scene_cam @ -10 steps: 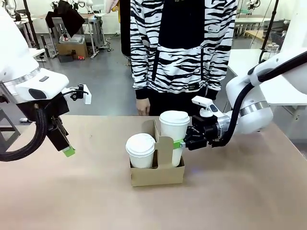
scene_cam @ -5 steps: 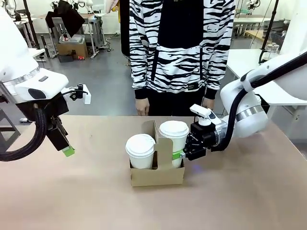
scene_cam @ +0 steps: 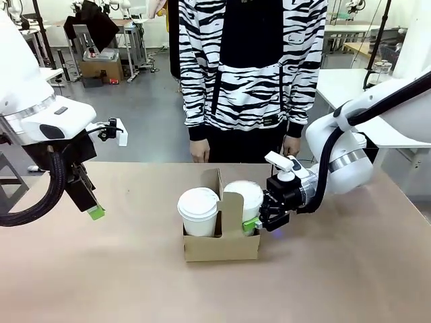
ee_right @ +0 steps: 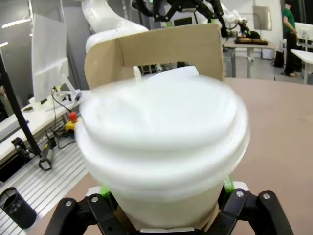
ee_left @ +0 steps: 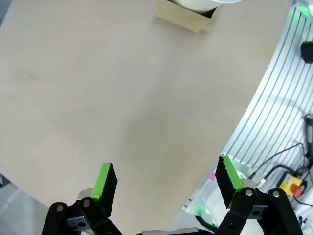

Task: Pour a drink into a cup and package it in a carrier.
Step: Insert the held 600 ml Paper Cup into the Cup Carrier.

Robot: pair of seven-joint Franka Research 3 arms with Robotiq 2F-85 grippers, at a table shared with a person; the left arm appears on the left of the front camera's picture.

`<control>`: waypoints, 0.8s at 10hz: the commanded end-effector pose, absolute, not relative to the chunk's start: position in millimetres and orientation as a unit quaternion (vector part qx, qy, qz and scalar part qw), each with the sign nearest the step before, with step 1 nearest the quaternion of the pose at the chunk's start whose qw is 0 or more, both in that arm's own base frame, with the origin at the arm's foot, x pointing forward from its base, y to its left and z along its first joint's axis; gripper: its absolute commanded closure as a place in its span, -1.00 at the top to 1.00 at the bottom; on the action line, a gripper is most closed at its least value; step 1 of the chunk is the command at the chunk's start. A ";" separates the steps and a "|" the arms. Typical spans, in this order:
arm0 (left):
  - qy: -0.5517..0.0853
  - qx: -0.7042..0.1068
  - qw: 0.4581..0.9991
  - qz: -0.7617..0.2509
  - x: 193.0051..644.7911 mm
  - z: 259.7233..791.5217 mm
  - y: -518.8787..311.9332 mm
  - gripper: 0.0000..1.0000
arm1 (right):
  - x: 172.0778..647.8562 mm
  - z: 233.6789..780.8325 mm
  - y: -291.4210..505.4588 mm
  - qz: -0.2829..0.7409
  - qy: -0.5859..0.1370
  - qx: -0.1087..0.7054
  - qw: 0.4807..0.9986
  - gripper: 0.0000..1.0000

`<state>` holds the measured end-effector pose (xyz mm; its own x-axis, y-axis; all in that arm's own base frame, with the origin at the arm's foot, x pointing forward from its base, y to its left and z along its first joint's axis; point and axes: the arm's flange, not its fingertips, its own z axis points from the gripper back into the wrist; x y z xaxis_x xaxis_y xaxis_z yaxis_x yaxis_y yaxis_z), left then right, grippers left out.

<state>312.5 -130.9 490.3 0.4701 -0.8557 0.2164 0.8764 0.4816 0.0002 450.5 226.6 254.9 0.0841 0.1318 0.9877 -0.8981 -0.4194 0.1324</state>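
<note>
1. Tan counter (scene_cam: pixel 350 269) carries the brown cardboard carrier (scene_cam: pixel 221 245), holding two lidded white cups.
2. Right gripper (scene_cam: pixel 254 223) flanks the right cup (scene_cam: pixel 244 196); grip unclear.
3. Left gripper (ee_left: pixel 166 183) hangs open, well apart.

We counted two white lidded cups, left cup (scene_cam: pixel 199 210) and right cup (scene_cam: pixel 244 198), one brown cardboard carrier (scene_cam: pixel 221 244), two grippers, left gripper (ee_left: pixel 166 185) and right gripper (scene_cam: pixel 256 224), and one person (scene_cam: pixel 252 74).
</note>
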 end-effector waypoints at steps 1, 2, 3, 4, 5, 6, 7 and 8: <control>-0.096 -0.043 0.858 -0.504 313.7 490.8 -129.6 1.00 | 450.3 265.6 223.6 0.627 -0.325 0.562 0.431 1.00; -0.096 -0.043 0.858 -0.504 313.7 490.8 -129.6 1.00 | 450.6 270.5 219.4 0.632 -0.326 0.550 0.437 1.00; -0.096 -0.043 0.858 -0.504 313.7 490.8 -129.6 1.00 | 449.6 277.3 212.3 0.639 -0.329 0.536 0.444 1.00; -0.096 -0.043 0.858 -0.504 313.7 490.8 -129.6 1.00 | 450.0 285.1 201.6 0.640 -0.336 0.524 0.451 1.00; -0.096 -0.043 0.858 -0.504 313.7 490.8 -129.6 1.00 | 450.5 294.9 188.4 0.645 -0.340 0.502 0.465 1.00; -0.096 -0.043 0.858 -0.504 313.7 490.8 -129.6 1.00 | 451.0 303.8 178.8 0.648 -0.345 0.488 0.473 1.00; -0.096 -0.043 0.858 -0.504 313.7 490.8 -129.6 1.00 | 450.4 313.4 169.2 0.648 -0.340 0.481 0.482 1.00; -0.096 -0.043 0.858 -0.504 313.7 490.8 -129.6 1.00 | 448.2 325.3 155.6 0.643 -0.334 0.468 0.506 1.00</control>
<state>312.7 -130.8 490.5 0.4705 -0.8554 0.2165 0.8761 0.4821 0.0007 459.1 163.6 314.2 -0.0730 0.2794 0.9574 -0.9551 -0.2959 0.0135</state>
